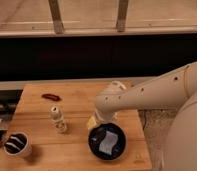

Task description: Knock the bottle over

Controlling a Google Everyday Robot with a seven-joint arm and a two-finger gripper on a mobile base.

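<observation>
The bottle (pixel 57 119) is small, slim and whitish-cream with a pale top. It stands upright on the wooden table (pixel 77 150), left of centre. My gripper (pixel 95 121) hangs from the white arm (pixel 142 97), which reaches in from the right. It sits well above the table, to the right of the bottle with a gap between them, and is not touching it.
A white cup with dark contents (pixel 17 144) stands at the front left corner. A small red object (pixel 51 96) lies at the back left. A dark round thing with a pale patch (pixel 107 142) sits just in front of the gripper. A dark wall runs behind the table.
</observation>
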